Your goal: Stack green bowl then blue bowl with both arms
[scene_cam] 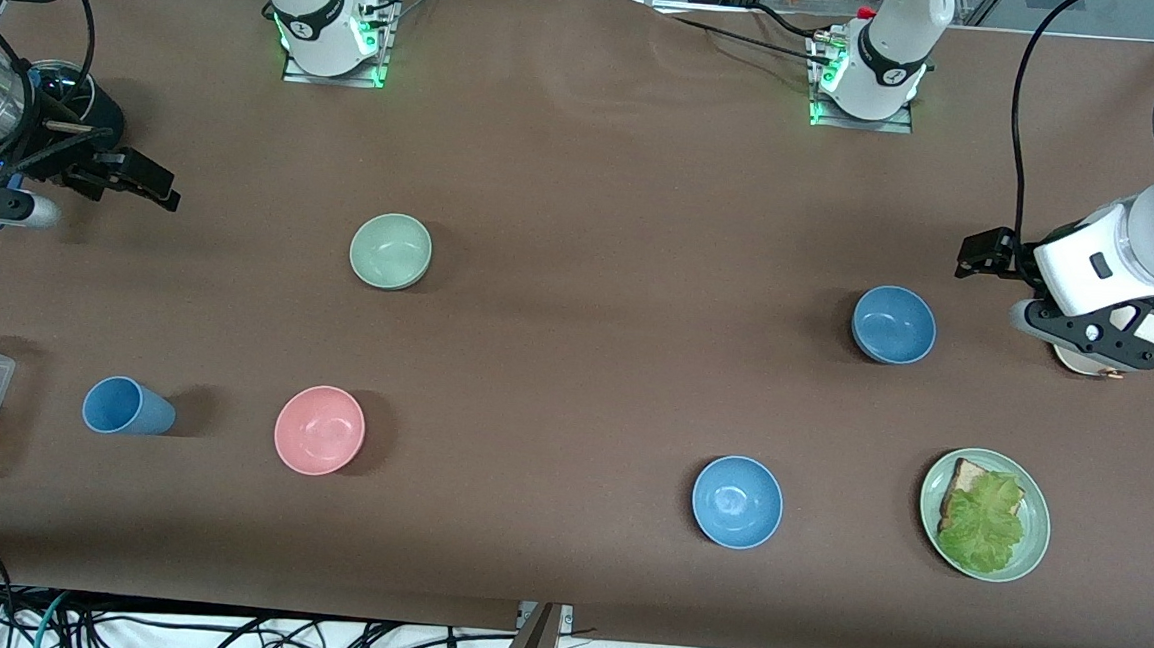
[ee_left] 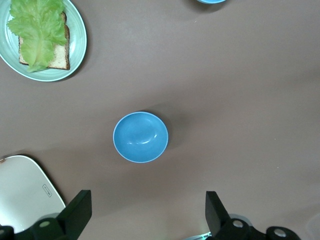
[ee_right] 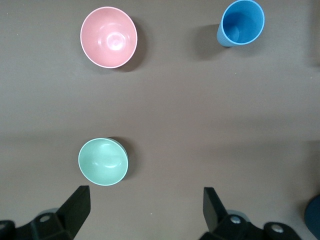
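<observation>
Bright, even overhead light fills all three views, and everything reads sharp. Soft shadows fall beside the pink bowl [scene_cam: 319, 429] and the blue cup [scene_cam: 127, 407] on the matte brown table [scene_cam: 575, 364]. A small glare spot shines inside the sky-blue bowl [scene_cam: 736, 501]. Green lamps glow at both arm bases.

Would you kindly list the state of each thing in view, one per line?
Green bowl: upright, empty, unstacked.
Blue bowl: upright, empty, unstacked.
Sky-blue bowl: upright, empty.
Pink bowl: upright, empty.
Cup: upright.
Plate: holds bread and lettuce.
Left gripper: open, empty, waiting.
Right gripper: open, empty, waiting.
</observation>
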You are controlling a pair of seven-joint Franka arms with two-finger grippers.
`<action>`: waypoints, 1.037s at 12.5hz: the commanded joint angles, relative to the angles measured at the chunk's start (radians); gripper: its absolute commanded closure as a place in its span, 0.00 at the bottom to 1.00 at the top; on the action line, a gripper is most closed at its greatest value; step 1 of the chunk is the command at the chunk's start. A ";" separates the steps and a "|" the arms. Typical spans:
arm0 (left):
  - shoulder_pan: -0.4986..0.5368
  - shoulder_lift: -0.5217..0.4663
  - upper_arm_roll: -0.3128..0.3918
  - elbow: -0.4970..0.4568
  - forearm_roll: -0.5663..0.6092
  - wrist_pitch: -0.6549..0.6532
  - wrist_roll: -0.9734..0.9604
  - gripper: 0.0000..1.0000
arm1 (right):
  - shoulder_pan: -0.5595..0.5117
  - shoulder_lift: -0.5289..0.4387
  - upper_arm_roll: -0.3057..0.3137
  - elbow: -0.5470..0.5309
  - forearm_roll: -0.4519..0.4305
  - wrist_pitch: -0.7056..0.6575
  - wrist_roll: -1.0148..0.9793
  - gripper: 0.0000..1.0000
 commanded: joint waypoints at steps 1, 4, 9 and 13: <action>-0.002 0.012 -0.002 0.030 -0.001 -0.017 0.005 0.00 | -0.018 -0.014 0.015 -0.001 -0.012 -0.020 -0.016 0.00; -0.003 0.010 -0.007 0.030 0.016 -0.014 -0.007 0.00 | -0.018 -0.019 0.015 -0.003 -0.011 -0.020 -0.013 0.00; -0.078 -0.049 0.069 -0.026 0.011 0.016 -0.001 0.00 | -0.018 -0.020 0.015 -0.012 -0.008 -0.020 -0.014 0.00; -0.289 -0.155 0.301 -0.126 -0.010 0.162 -0.011 0.00 | -0.018 -0.020 0.015 -0.015 -0.008 -0.019 -0.017 0.00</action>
